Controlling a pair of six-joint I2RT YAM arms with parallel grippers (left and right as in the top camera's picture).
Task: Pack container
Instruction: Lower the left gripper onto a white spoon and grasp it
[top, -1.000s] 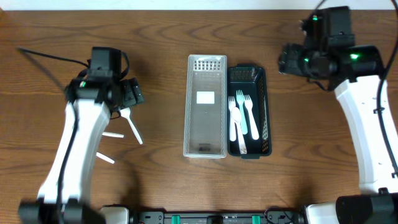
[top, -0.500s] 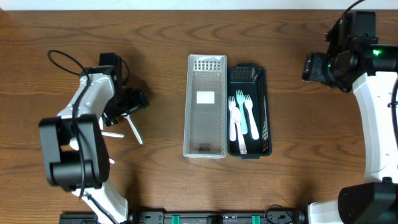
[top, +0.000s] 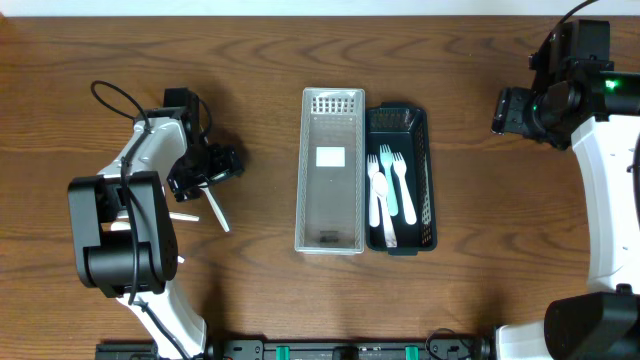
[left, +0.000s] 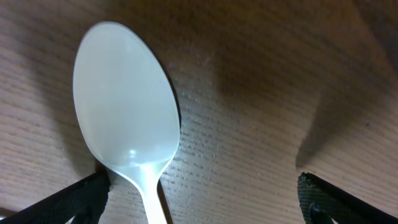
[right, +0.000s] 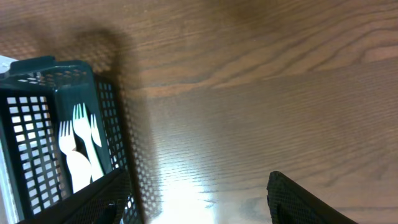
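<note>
The left gripper (top: 207, 166) sits low over the table (top: 450, 50), left of the two containers, its jaws spread wide and holding nothing. From its wrist camera a white spoon (left: 126, 112) lies flat on the wood between the two fingertips (left: 84, 199), the bowl close to the one at the left of that view and the handle running out at the bottom edge. From above, the spoon's handle slants away from the gripper toward the near edge; a short white piece (top: 182, 215) lies just beside it. The clear bin (top: 303, 170) stands at the middle, touching the dark mesh basket (top: 432, 180) on its right; the basket holds a teal fork (top: 404, 195) and white cutlery (top: 375, 190). The right gripper (top: 505, 110) hangs over bare wood right of the basket, jaws wide apart, gripping nothing.
</note>
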